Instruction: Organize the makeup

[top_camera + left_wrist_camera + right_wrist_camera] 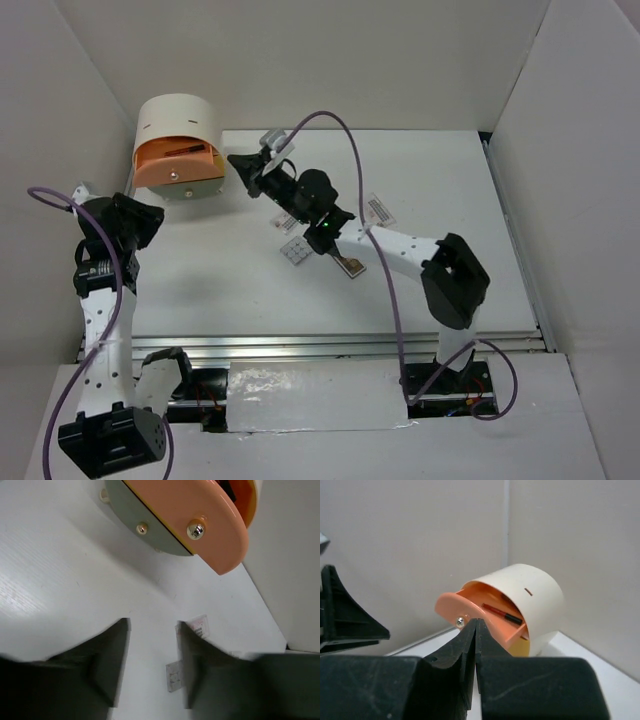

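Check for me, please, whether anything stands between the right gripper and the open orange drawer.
Nothing visible does. The right gripper points straight at the orange drawer with only bare table between them. The drawer is pulled open, and a red pencil lies inside.

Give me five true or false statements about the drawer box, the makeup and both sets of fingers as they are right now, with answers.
1. The box has its drawer pulled out. True.
2. A red pencil lies in that drawer. True.
3. The left fingers are clamped on a sachet. False: they stand apart with nothing between them.
4. The white palette is in the drawer. False: it lies out on the table.
5. The right fingers are spread wide. False: they are pressed together.
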{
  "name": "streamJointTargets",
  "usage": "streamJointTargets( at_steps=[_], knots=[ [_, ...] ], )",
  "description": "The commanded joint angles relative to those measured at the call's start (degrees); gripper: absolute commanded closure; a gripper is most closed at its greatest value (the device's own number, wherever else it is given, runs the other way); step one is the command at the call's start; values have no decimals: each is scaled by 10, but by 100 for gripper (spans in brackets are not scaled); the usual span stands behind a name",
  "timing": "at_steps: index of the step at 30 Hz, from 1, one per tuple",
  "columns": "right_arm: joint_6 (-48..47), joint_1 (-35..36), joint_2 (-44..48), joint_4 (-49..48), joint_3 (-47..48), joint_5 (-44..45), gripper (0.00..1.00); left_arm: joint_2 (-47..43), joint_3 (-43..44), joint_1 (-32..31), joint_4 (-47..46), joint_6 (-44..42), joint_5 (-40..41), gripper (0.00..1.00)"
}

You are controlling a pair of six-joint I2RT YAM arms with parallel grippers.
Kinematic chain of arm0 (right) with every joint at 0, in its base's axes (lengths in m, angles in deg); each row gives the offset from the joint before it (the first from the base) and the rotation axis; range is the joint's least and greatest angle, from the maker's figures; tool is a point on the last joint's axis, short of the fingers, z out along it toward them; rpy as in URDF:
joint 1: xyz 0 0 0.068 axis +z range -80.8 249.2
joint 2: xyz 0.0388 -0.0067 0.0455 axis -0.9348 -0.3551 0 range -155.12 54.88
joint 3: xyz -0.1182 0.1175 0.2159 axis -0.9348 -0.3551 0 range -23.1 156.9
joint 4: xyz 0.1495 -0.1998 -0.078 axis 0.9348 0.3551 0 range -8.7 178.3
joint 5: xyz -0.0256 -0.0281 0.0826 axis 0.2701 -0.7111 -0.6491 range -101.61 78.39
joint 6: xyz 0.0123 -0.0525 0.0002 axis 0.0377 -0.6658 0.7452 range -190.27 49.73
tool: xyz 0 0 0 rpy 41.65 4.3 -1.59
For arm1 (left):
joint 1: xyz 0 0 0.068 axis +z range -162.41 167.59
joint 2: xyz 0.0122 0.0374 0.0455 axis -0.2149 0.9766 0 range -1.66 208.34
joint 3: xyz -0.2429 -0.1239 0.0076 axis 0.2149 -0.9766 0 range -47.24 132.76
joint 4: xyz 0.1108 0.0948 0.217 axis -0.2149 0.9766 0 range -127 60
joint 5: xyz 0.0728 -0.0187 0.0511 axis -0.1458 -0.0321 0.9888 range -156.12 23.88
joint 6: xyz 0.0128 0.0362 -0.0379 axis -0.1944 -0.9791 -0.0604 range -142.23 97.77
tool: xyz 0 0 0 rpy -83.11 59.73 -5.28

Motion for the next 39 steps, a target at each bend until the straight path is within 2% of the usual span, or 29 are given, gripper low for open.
streamJointTargets(
  at_steps=[1,2,4,6,7,13,20,26,39],
  knots=[
    [66,-7,88,104,-42,49,93,12,-16,13,-79,43,-11,53],
    [79,-8,111,119,-59,58,94,17,-21,17,-93,54,-18,66],
    [100,-9,190,148,-123,60,94,39,-36,19,-150,94,-33,85],
    [114,-8,264,185,-158,65,94,57,-44,19,-209,116,-43,98],
    [122,-9,290,204,-184,73,94,77,-47,19,-222,135,-42,100],
    [167,-16,489,284,-295,79,92,182,-30,16,-338,177,-53,100],
    [197,-24,603,317,-361,72,87,275,35,5,-375,193,-46,100],
    [197,-25,642,324,-377,70,86,349,80,6,-413,205,-55,100],
    [188,-24,630,332,-369,62,85,451,149,4,-459,193,-55,100]
  ],
)
